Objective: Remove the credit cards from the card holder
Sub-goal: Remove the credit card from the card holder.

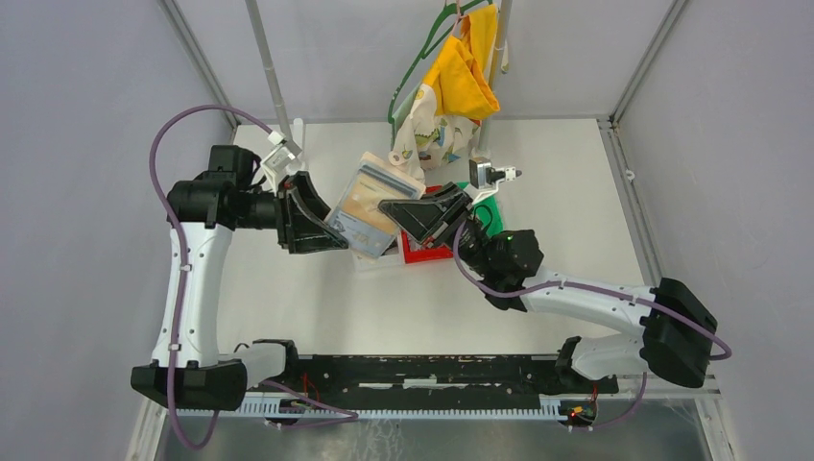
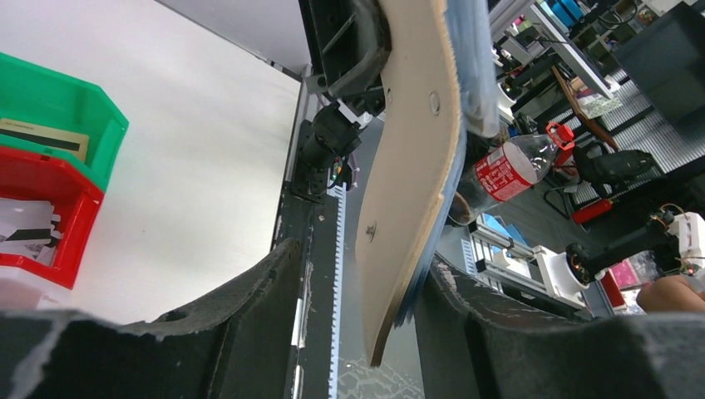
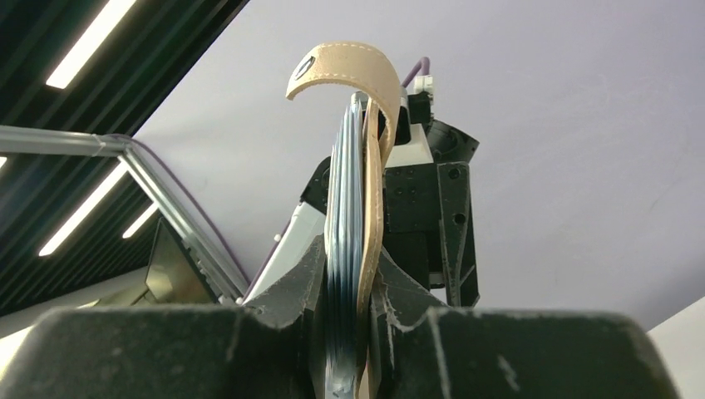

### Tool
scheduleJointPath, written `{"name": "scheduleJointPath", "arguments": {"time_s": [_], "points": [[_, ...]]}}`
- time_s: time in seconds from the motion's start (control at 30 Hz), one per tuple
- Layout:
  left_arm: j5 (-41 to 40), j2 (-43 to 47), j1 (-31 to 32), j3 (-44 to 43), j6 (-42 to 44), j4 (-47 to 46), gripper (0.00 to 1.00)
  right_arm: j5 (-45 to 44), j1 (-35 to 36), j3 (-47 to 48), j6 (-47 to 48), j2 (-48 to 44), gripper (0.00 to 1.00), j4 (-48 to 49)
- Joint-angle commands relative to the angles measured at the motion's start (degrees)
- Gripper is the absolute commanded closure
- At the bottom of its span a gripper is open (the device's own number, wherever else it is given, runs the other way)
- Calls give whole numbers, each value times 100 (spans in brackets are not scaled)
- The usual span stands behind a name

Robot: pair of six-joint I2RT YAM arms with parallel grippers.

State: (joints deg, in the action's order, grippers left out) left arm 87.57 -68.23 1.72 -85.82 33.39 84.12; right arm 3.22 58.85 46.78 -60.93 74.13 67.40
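Note:
The tan card holder [image 1: 370, 204] hangs in the air between both grippers, open, with its shiny clear sleeves facing up. My right gripper [image 1: 398, 219] is shut on its right edge; the right wrist view shows the sleeves and tan cover [image 3: 372, 208] pinched between the jaws, with the snap tab [image 3: 349, 62] curling over the top. My left gripper [image 1: 334, 229] is open around the left edge; in the left wrist view the holder [image 2: 407, 166] leans by one finger [image 2: 499, 332], apart from the other. Cards inside the sleeves cannot be told apart. Pale flat pieces with a black band [image 2: 29, 233] lie in the red bin.
A red bin [image 1: 427, 254] and a green bin [image 1: 490, 213] stand under the right gripper; both show in the left wrist view, red [image 2: 58, 195] and green [image 2: 79, 104]. Yellow and printed cloths [image 1: 456, 86] hang on a rack behind. A metal pole [image 1: 274, 82] stands at the back left.

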Motion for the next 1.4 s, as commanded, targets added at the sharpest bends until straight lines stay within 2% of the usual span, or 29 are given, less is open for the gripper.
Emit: {"name": "scheduleJointPath", "arguments": {"time_s": [0.0,0.13,0.33,0.37,0.47,0.53,0.63,0.83,0.9,1.0,1.1,1.2,1.37], "points": [[463,91,-98,-127,-119,-26,44,-851,325,32,305,195,100,1063],[483,148,-163,-112,-153,-19,54,-1161,538,-26,575,213,100,1219],[453,159,-390,-17,-155,-18,86,-1379,584,-310,717,6,100,1298],[425,153,-391,-17,-143,-18,90,-1407,584,-375,726,-37,96,1275],[263,135,-387,-71,-73,-17,98,-1456,575,-629,763,-197,74,1252],[168,158,-386,-84,-23,-24,98,-1449,546,-758,840,-311,57,1125],[-76,209,-379,-103,20,-67,98,-1129,442,-810,976,-503,38,758],[-792,368,-351,-105,-7,-252,98,361,-261,-584,958,-633,14,-252],[-1093,411,-337,-85,40,-289,98,758,-529,-644,987,-744,2,-485],[-1571,462,-302,-122,212,-299,98,1078,-889,-452,1745,-968,2,-1691],[-2214,490,-246,-166,594,-295,98,1033,-980,82,3333,-1110,2,-3346],[-3129,520,-4,-88,1234,-273,98,914,-981,481,4734,-1167,2,-4474],[-4544,489,154,112,2315,-63,98,1379,-981,1091,5897,-1093,2,-5485]]}}
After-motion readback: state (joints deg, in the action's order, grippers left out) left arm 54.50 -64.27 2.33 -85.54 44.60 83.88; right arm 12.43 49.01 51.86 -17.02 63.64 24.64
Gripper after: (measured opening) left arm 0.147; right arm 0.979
